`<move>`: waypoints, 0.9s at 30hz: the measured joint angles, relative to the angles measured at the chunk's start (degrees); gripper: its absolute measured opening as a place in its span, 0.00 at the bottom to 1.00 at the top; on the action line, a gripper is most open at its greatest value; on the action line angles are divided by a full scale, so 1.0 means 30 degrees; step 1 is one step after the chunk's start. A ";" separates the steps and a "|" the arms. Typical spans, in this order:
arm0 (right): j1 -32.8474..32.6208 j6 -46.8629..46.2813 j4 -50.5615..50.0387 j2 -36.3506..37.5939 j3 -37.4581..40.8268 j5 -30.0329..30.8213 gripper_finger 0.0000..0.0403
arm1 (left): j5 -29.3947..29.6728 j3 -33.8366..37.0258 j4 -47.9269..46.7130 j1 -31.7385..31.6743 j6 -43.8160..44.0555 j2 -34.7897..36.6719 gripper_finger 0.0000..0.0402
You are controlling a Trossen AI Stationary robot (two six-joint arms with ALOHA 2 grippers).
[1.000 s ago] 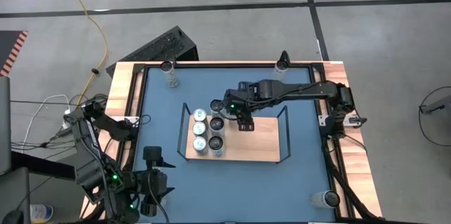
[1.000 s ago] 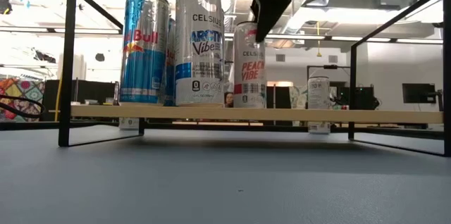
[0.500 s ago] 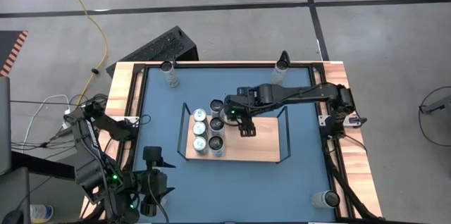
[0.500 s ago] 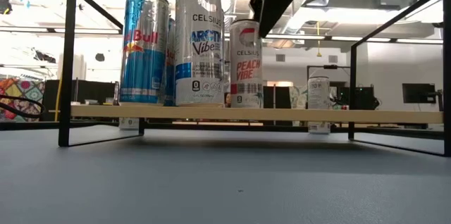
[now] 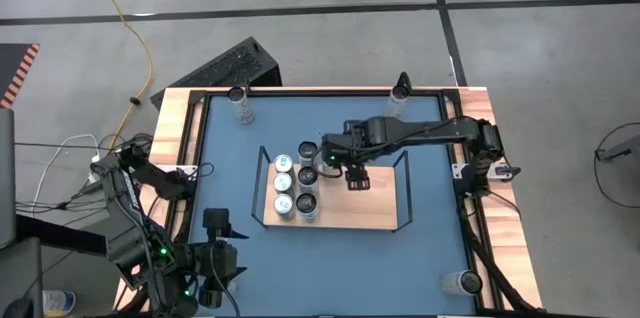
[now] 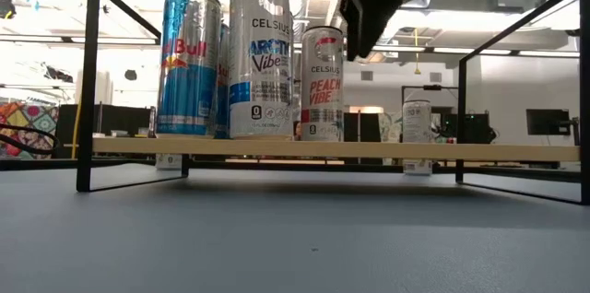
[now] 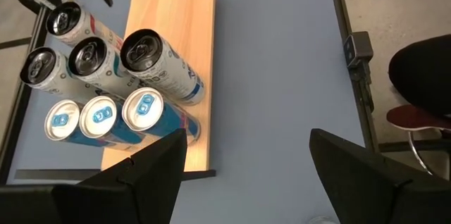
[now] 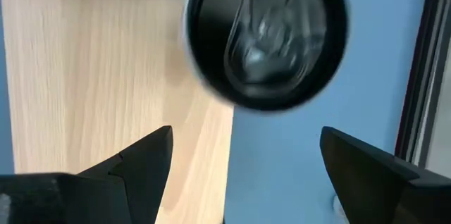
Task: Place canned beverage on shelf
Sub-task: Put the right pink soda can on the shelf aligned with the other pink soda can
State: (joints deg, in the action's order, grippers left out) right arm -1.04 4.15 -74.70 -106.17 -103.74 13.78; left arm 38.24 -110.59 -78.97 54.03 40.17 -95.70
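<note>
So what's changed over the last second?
The right end effector, open, drew away from the peach can it left on the shelf, moving toward the shelf's empty end. The other cans and the parked left end effector stayed put.

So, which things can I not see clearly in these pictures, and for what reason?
- Right gripper, low view: its upper part is cut off by the top edge.
- Rear cans on the shelf, low view: hidden behind the Red Bull can and the Arctic Vibe can.
- Can top, right wrist view: blurred, brand unreadable.
- Loose cans on the table, high view: too small to read.
- Left gripper, high view: dark, fingers hard to separate.
</note>
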 joint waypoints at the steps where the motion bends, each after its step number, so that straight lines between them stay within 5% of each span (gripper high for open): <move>1: 0.0000 -0.0244 -0.0311 0.0015 0.0000 0.0070 0.85 | 0.0000 0.0000 -0.0014 -0.0003 -0.0019 0.0000 0.71; 15: -0.1952 -0.4403 -0.4457 0.1763 -0.1260 -0.0109 0.85 | -0.3139 -0.0034 0.0559 0.0533 0.2244 -0.1316 0.71; 27: -0.2933 -0.4942 -0.4327 0.1909 -0.1255 -0.0098 0.85 | -0.6078 -0.0007 -0.1029 0.1252 1.4811 -0.2492 0.71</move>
State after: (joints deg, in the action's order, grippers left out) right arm -9.84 -10.68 -87.68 -100.44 -107.51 13.48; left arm 20.01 -110.61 -82.06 57.78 84.60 -103.18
